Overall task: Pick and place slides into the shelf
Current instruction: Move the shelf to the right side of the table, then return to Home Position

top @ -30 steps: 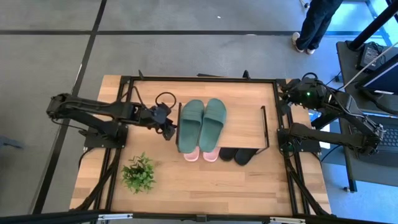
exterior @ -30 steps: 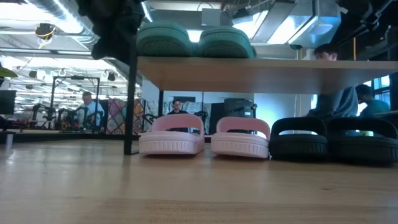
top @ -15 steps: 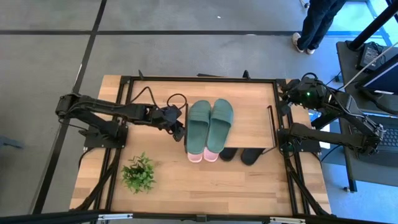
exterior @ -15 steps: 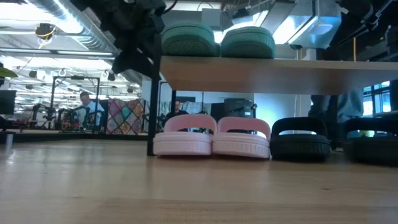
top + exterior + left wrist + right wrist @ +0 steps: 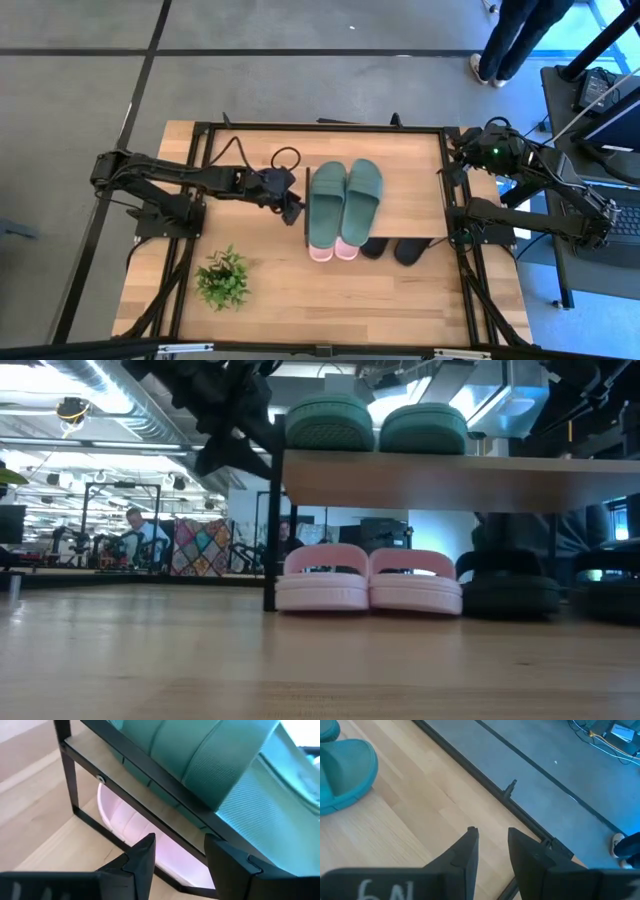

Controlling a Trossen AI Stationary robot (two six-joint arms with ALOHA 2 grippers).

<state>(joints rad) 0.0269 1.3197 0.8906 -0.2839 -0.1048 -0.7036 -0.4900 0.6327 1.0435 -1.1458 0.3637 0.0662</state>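
Wooden table [image 5: 300, 290], grey floor around; left fingers [image 5: 145, 857] parted at shelf [image 5: 415, 200], right fingers [image 5: 470, 845] slightly parted, empty.

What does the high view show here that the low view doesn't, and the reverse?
Only the high view: the potted plant, the parked right gripper and a person's legs on the floor beyond the table.

Only the low view: the pink slides whole under the shelf, and the room behind.

Both: green slides on top, black slides underneath, left gripper at the shelf's end.
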